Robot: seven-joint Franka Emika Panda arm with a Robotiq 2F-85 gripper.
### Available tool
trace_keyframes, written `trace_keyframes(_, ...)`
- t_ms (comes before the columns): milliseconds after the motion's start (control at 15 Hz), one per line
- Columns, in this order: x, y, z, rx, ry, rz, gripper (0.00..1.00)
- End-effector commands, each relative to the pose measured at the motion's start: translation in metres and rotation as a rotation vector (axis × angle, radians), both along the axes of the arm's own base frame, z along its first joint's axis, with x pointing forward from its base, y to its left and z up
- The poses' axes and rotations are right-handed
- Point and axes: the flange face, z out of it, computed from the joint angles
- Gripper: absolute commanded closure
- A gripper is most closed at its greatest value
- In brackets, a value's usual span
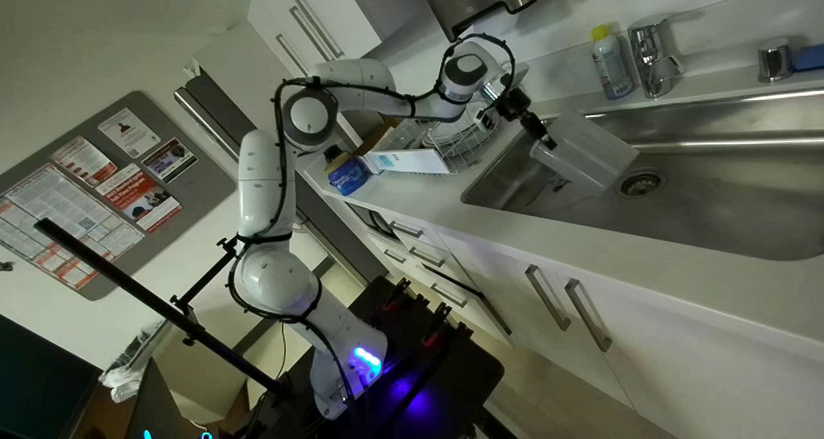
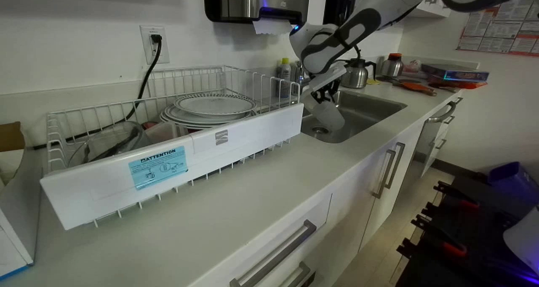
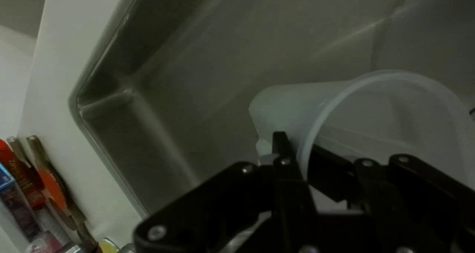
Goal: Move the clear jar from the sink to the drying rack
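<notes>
Plates (image 2: pixel 214 105), yellow-capped bottle (image 1: pixel 610 65), probably a carafe (image 2: pixel 356 77)

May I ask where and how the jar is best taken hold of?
Probably by the rim, where the gripper holds it, coming from the open side, fingers inside and outside: the rim looks thin, and the tilted jar opens towards the gripper.

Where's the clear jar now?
On the right in an exterior view: the clear jar is tilted, left of the sink drain, rim between the fingers.

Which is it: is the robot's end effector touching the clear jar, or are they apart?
Touching. The wrist view shows the end effector clasping the clear jar at its open end, one finger inside, the other outside.
</notes>
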Motion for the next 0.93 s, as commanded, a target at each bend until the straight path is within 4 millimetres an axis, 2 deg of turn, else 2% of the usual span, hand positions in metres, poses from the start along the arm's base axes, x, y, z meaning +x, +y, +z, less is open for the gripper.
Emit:
trace_keyframes(0,-0.039,-0.003,0.042,0.086,-0.068,0.066,0.98)
trace_keyframes(333,-0.079,-0.004,0.092,0.2,-0.196,0.228,0.98)
trace_keyframes(533,-0.11,0.001,0.113,0.263,-0.224,0.342,0.98)
trace_keyframes(867,-0.146,0.018,0.144,0.328,-0.201,0.464,0.98)
